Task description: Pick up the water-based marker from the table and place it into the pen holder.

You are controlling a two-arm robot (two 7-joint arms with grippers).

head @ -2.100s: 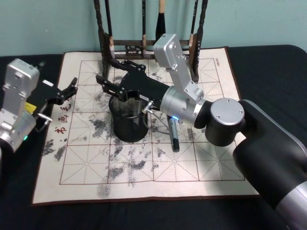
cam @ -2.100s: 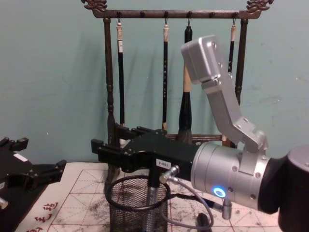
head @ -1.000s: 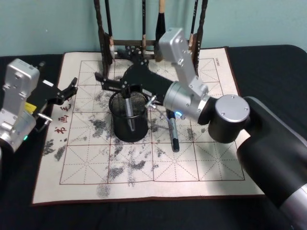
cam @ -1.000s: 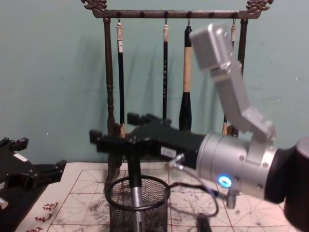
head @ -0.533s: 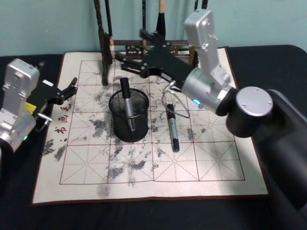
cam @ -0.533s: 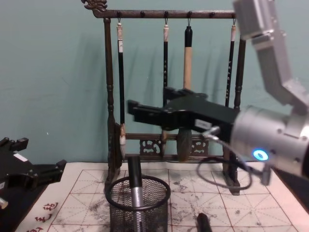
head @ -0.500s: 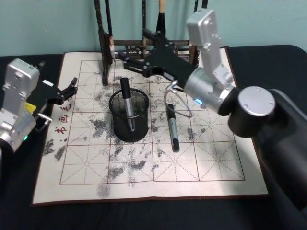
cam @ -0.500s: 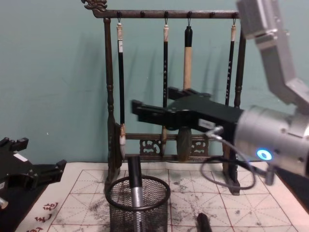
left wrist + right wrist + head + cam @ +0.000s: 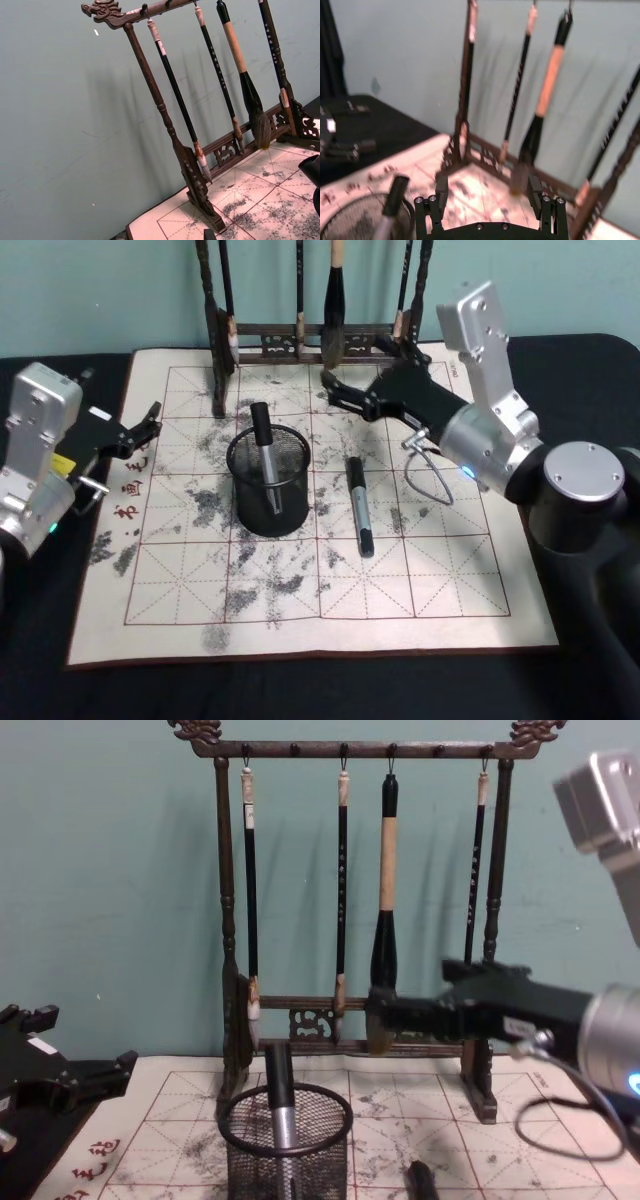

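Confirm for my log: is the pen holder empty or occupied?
Occupied: a marker leans inside the pen holder, cap above its rim. A second marker lies on the mat.

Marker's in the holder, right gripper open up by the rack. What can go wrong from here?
1. The right gripper hangs open just in front of the brush rack; a sideways swing may knock the hanging brushes.
2. The marker leans in the pen holder with its cap above the rim; a low pass may catch it and tip the holder.
The left gripper sits parked, open, at the mat's left edge.
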